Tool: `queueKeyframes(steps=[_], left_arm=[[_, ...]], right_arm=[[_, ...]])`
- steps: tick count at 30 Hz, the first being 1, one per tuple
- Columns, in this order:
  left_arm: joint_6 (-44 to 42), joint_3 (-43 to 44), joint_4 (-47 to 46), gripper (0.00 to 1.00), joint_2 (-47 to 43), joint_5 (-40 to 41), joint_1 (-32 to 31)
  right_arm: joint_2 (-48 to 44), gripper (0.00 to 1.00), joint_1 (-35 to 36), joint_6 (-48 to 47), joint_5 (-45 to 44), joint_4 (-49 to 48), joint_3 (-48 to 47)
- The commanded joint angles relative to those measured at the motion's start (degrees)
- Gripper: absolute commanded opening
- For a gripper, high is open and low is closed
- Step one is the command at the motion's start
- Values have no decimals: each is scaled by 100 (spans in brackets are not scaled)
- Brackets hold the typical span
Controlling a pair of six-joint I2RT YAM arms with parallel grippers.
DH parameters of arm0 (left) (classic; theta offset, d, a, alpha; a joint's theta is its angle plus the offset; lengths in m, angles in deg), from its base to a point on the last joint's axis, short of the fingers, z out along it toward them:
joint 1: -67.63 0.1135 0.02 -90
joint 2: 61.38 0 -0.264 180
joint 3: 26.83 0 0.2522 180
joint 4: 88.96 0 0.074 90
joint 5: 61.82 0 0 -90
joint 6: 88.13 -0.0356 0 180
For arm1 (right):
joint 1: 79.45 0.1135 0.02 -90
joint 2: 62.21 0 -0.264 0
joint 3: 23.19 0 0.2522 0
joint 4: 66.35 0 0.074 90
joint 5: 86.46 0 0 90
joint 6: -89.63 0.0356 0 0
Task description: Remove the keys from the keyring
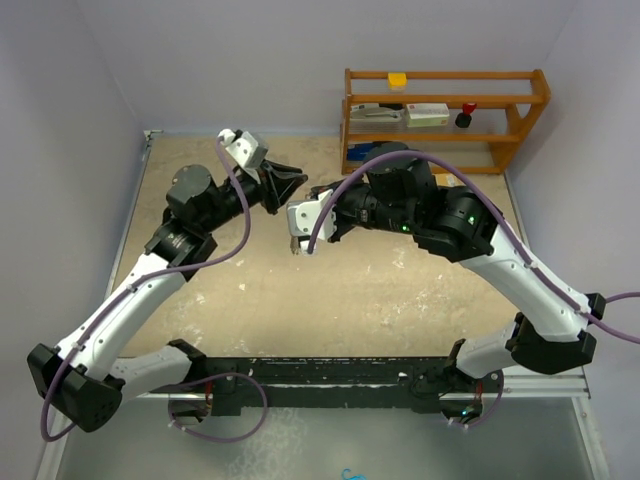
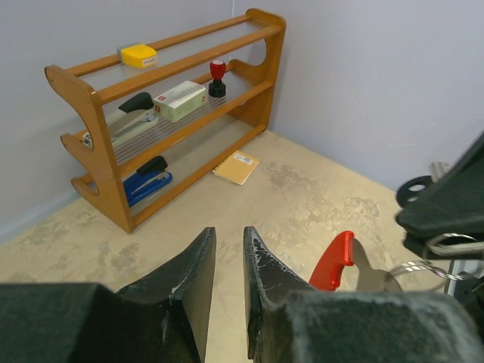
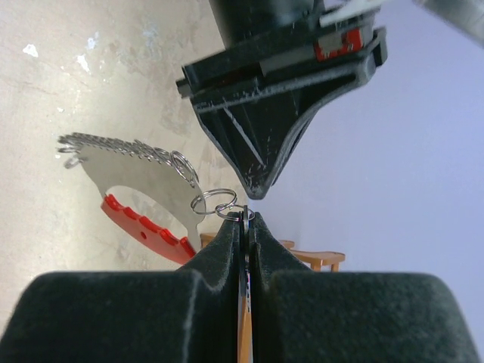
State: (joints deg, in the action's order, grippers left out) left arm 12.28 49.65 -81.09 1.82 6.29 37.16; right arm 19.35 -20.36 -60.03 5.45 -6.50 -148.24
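The desk [image 1: 350, 290] has a sandy top, and the work takes place in the air above its middle, toward the far edge. The shelf [image 1: 440, 110] stands at the far right corner, well apart from the work.

The keyring [image 3: 144, 178] is off the desk, hanging beside the right fingers [image 3: 219, 249] by two small rings [image 3: 212, 202]. Its long axis runs sideways away from those fingers, with its flat face to the right wrist camera. The chain [image 3: 113, 144] lies along the upper edge and the red strip [image 3: 144, 223] along the lower. Its heading relative to the desk edges cannot be told.

The right fingers are clenched tight on the end ring [image 3: 234, 212], with a thin dark sliver in the seam. This may be a key seen edge-on, but that cannot be confirmed. No keys are otherwise identifiable.

The left fingers [image 2: 193, 272] are narrowly parted and grasp nothing, their tips just beside the end ring.

Handling judgement: the keyring is light, its plate stiff, its chain slack and liable to swing. The rings are tiny, springy, slippery wire. The best hold for the left fingers is the plate or red strip, flat across the faces, to brace against the pull. A key is best taken by its head.
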Motion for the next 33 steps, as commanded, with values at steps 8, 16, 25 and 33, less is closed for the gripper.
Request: queueKeyframes(steps=[8,16,25,33], left_arm=[[-207,398,327,18,-443,-107,20],[-80,453,284,20,-345,-512,25],[-201,434,341,20,-514,-709,14],[-391,461,509,21,-772,-651,14]], right_arm=[[-181,0,6,-26,-410,-516,82],[-259,0,6,-46,-380,-638,171],[-252,0,-2,-52,-449,-682,230],[-252,0,6,-46,-493,-704,254]])
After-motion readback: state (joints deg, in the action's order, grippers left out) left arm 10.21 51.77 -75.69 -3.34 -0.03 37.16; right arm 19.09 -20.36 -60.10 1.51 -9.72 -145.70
